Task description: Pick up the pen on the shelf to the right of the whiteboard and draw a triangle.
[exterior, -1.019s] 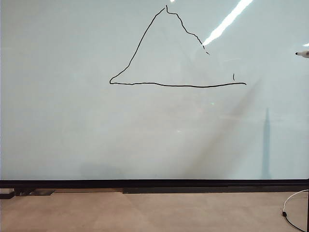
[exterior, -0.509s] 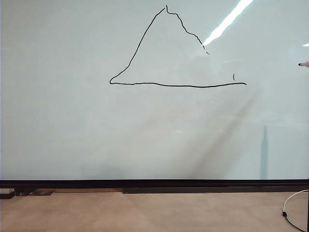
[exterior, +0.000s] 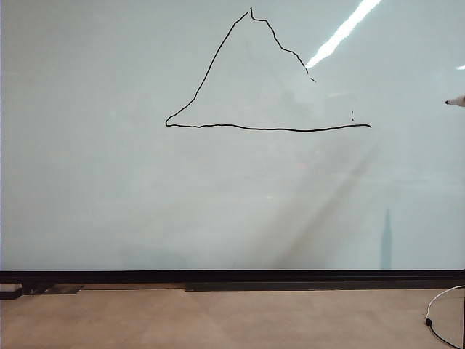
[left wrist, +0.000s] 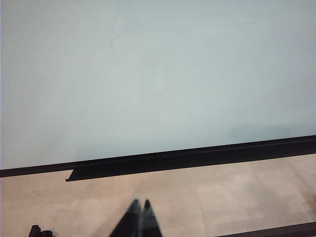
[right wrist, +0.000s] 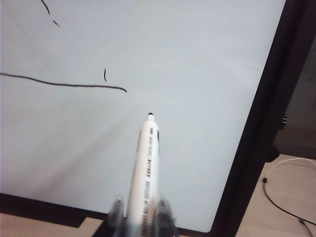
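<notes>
Holding: my right end effector [right wrist: 140, 213] pinches the pen [right wrist: 146, 168], right of the triangle [exterior: 251, 80] on the whiteboard [exterior: 109, 203].
Left end effector [left wrist: 139, 210]: pressed together, low before the board.

whiteboard [exterior: 109, 203] stands upright behind floor strip, fills nearly whole exterior view. triangle [exterior: 247, 80] sits on board's upper middle. pen [exterior: 458, 101] pokes in at far right edge, tip aimed toward triangle, right of base line's end, clear of it. right gripper [right wrist: 140, 217] pinches pen's rear end, off the board. left gripper [left wrist: 140, 215] low down near board's bottom edge, fingertips together. cable [exterior: 439, 313] on floor, bottom right corner.
</notes>
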{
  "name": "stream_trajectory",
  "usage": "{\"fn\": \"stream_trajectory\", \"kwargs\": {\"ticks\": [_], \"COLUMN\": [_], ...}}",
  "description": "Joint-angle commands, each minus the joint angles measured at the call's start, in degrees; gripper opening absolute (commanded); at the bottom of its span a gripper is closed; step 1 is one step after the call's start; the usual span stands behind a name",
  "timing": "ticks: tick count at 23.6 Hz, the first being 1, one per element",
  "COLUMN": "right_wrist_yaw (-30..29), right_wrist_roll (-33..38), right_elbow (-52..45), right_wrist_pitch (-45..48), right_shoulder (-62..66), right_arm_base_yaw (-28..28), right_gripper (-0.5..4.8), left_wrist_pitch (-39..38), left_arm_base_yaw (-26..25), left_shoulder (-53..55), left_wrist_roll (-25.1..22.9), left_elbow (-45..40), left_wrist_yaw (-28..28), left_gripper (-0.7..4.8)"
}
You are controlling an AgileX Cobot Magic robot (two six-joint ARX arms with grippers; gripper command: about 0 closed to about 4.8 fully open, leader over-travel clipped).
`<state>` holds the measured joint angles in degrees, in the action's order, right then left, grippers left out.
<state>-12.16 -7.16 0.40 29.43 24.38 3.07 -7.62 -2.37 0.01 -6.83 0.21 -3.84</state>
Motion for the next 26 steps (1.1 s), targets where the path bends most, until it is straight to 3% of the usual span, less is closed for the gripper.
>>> {"fn": "stream_trajectory", "kwargs": {"ticks": [1, 5, 10, 20, 26], "right_wrist_yaw": [3.37, 3.72, 6.05, 9.64, 9.51], "right_wrist_roll": [-1.42, -1.92, -3.28, -3.54, -3.39], "right_elbow": [-0.42, -0.42, -0.42, -0.39, -0.39], "right_wrist_pitch": [-2.99, -7.39, -20.33, -26.05, -26.23], "right_shoulder": [-2.36, -7.74, -20.04, -24.33, -24.33], "right_arm_base_yaw": [-2.54, -3.52, -3.61, -8.31, -8.33], "right_gripper": [-0.04, -0.04, -0.04, -0.04, -0.01], "left_wrist_pitch": [0.37, 0.37, 0.37, 0.39, 0.37], "left_arm_base_yaw": [0.02, 0.02, 0.02, 0.02, 0.02], "left_shoulder": [0.00, 0.00, 0.00, 0.00, 0.00], "left_wrist_roll": [-0.04, -0.04, -0.04, -0.04, -0.04], "left_elbow": [0.20, 0.20, 0.20, 0.20, 0.20], "left_wrist_yaw": [-0.02, -0.02, -0.02, -0.02, -0.02], "left_gripper": [-0.05, -0.05, -0.05, -0.05, -0.05]}}
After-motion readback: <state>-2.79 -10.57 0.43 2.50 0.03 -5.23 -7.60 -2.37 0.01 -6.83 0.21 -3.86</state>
